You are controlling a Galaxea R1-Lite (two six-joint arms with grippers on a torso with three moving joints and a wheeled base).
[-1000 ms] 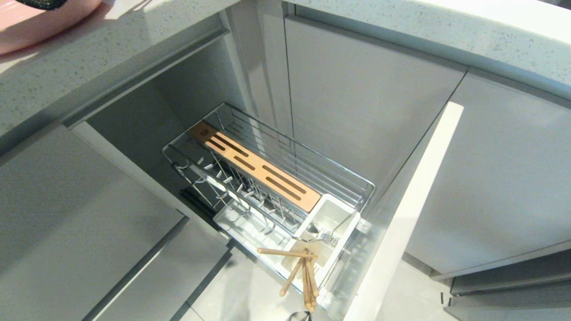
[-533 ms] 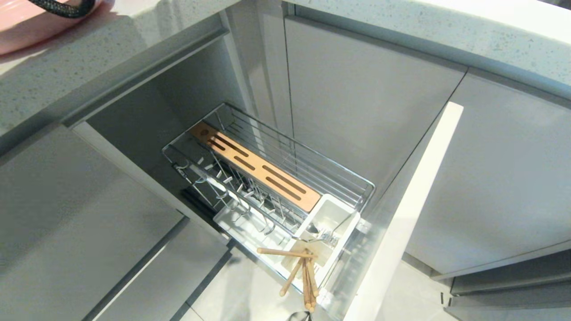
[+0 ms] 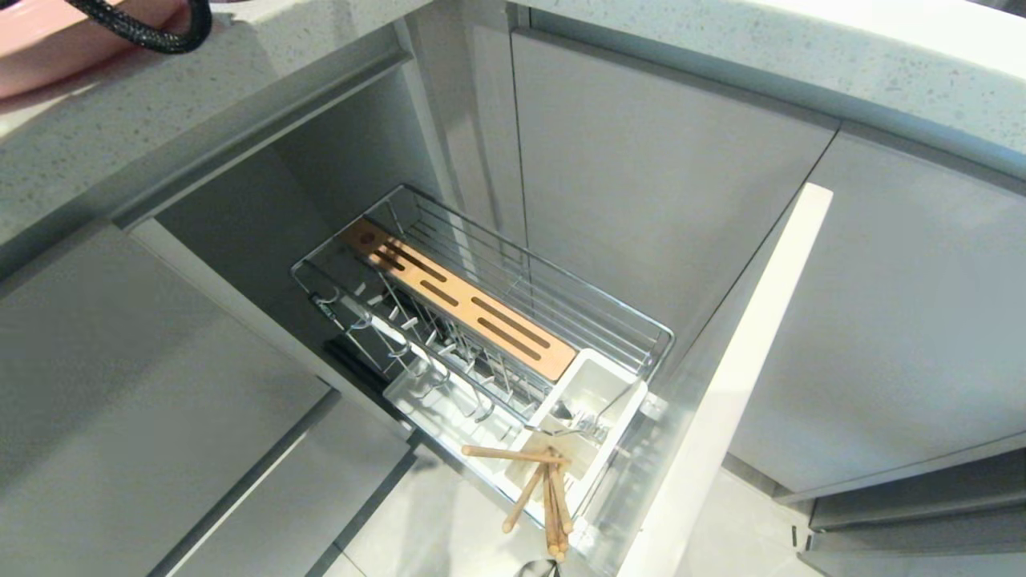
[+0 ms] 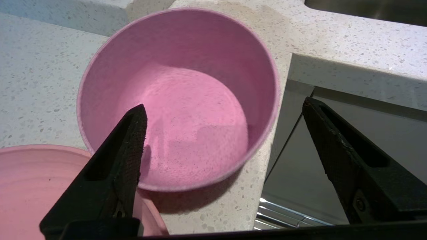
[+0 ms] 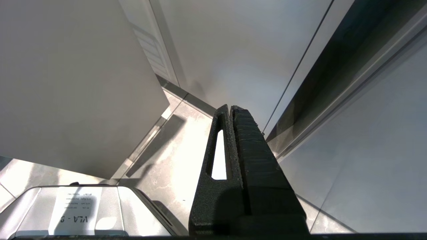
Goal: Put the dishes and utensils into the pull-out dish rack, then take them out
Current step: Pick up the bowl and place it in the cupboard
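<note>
The pink bowl stands upright on the speckled countertop, close to its edge, with the pink plate beside it. My left gripper hangs open above the bowl, holding nothing; one finger is over the bowl's inside, the other is out past the counter edge. Below, the pull-out dish rack stands drawn out with no dishes among its prongs. Wooden chopsticks and a silver fork sit in its white box. My right gripper is shut, parked low over the floor.
The rack's pale front panel juts out on its right. Grey cabinet fronts flank the opening. A dish's pink edge and my left arm's black cable show at the top left of the head view. A sink edge lies beyond the bowl.
The black cable of my left arm has come further into the head view at the top left. The rack, chopsticks and fork have not moved.
</note>
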